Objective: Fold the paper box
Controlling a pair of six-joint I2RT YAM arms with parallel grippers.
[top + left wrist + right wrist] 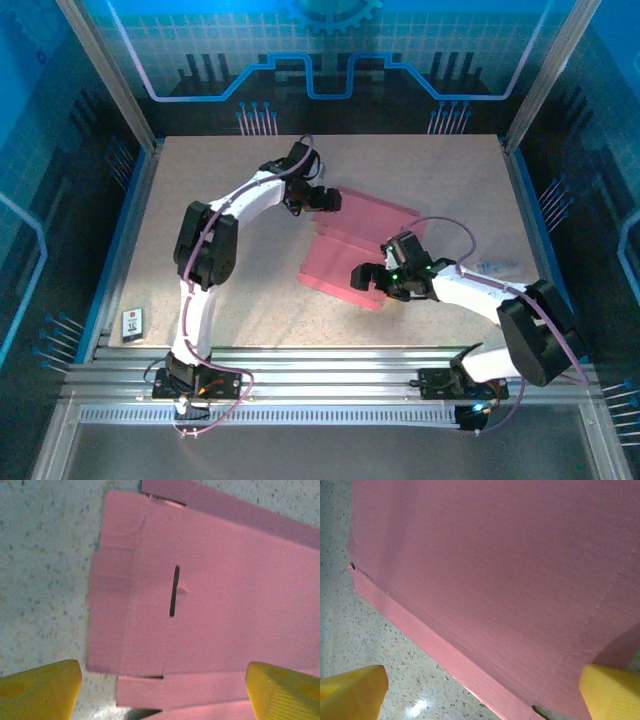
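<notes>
Seen from above, the paper box (362, 245) lies opened out in the middle of the worktop (220, 160), a pink sheet of stepped panels between my two arms. My left pincer (330, 199) hangs over its far left corner and my right pincer (368, 280) over its near edge. A small dark card (133, 321) sits well apart, by the near left edge.

My left wrist camera gives the finer detail. The cardboard is thin and matte, with parallel creases, notched flaps along the rim, and a narrow dark slit (173, 591) cut along one crease, a small dent just beside it. My yellow fingers (42, 690) stand wide apart there, one over bare worktop and the other over the sheet, and they hold nothing.

My right wrist camera comes closer to the surface. It shows a faint grain in the board, a dotted score line running slantwise, and a narrow strip folded along the lower edge. The worktop beneath is pale, speckled and glossy, with a glint of light on it. That pincer is fully spread too, and nothing is clamped between its fingers.
</notes>
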